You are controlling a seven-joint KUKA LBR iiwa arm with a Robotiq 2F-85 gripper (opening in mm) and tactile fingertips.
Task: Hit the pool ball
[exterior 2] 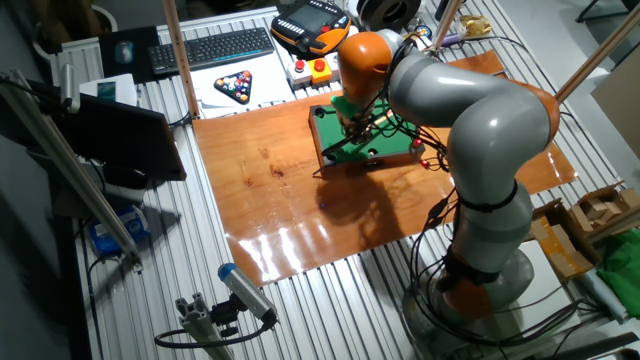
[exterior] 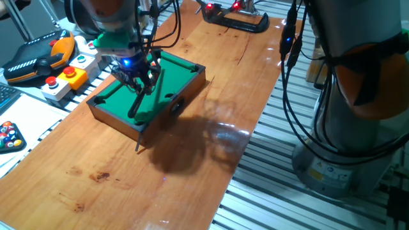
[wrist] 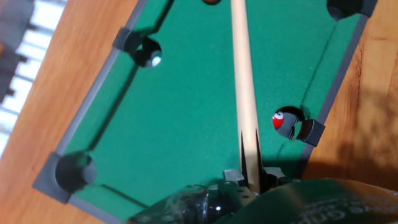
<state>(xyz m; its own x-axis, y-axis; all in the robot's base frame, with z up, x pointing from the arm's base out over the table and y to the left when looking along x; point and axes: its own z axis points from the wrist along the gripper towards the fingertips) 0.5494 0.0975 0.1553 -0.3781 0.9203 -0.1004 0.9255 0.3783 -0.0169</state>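
The miniature green-felt pool table stands on the wooden board. My gripper hangs over it, shut on a wooden cue stick that runs along the felt. In the hand view the pool ball, small, glossy and red, lies in the mouth of the side pocket right of the cue, apart from it. A small orange-brown round shape is cut by the top edge, just left of the cue. The ball is hidden in both fixed views.
Button boxes and a teach pendant sit left of the board. A triangle of numbered balls lies off the board. A black clamp is at the far end. The arm's base stands on the right.
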